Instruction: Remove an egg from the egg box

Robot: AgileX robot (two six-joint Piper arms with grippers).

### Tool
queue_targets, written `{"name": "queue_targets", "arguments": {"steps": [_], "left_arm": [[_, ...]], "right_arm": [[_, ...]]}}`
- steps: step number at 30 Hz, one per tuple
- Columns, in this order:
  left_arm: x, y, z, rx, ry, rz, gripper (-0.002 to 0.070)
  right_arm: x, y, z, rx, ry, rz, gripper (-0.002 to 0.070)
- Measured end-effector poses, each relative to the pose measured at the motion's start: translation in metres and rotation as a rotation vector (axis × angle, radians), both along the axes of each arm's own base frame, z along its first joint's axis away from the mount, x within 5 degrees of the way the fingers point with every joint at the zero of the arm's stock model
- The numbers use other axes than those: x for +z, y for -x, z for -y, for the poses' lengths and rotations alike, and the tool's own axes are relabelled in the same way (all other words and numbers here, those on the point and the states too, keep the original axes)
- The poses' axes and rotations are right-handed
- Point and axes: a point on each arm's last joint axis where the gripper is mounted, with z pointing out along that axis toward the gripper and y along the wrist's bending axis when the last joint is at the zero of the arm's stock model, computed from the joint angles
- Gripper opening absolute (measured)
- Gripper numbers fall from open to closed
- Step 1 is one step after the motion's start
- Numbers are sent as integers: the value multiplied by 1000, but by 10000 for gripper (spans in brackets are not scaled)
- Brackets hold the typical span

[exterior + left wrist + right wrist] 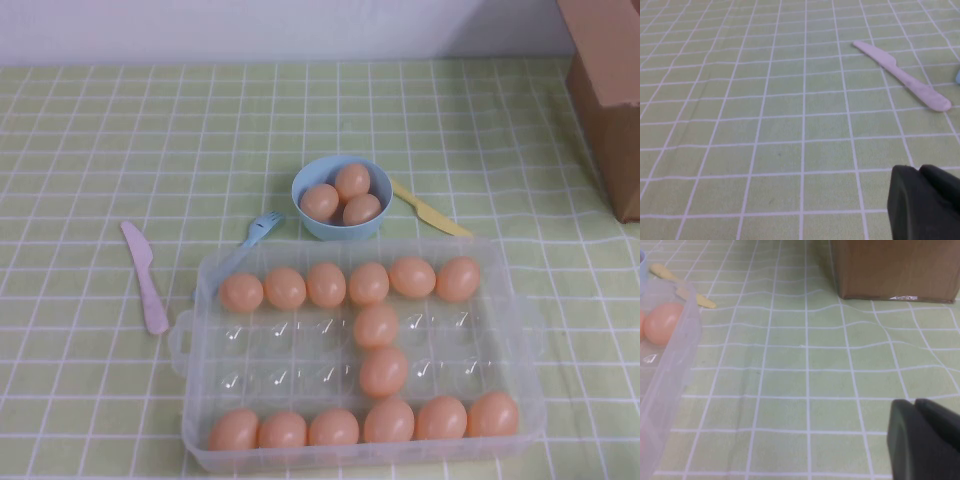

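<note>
The clear plastic egg box lies at the near middle of the table, with a handle tab on its left side. Several peach-orange eggs sit in its dimples along the far row, the near row and one middle column. Neither arm shows in the high view. My left gripper is shut and empty, low over bare cloth near the pink knife. My right gripper is shut and empty, over cloth to the right of the egg box wall, behind which one egg shows.
A light-blue bowl with three eggs stands just behind the box. A blue fork and pink knife lie to its left, a yellow knife to its right. A cardboard box stands at the far right.
</note>
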Motion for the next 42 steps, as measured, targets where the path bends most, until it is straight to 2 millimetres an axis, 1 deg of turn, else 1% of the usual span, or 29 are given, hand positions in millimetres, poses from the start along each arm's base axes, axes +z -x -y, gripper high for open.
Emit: {"name": "queue_targets", "arguments": {"steps": [26, 30, 34, 36, 42], "left_arm": [[0, 0, 0, 0, -2, 0, -4], [0, 0, 0, 0, -2, 0, -4], [0, 0, 0, 0, -2, 0, -4], [0, 0, 0, 0, -2, 0, -4], [0, 0, 0, 0, -2, 0, -4]], "right_arm": [[0, 0, 0, 0, 0, 0, -17], [0, 0, -1, 2, -29, 0, -17], [1, 0, -4, 9, -128, 0, -17], [3, 0, -7, 14, -234, 20, -17], [16, -1, -16, 15, -736, 84, -17]]}}
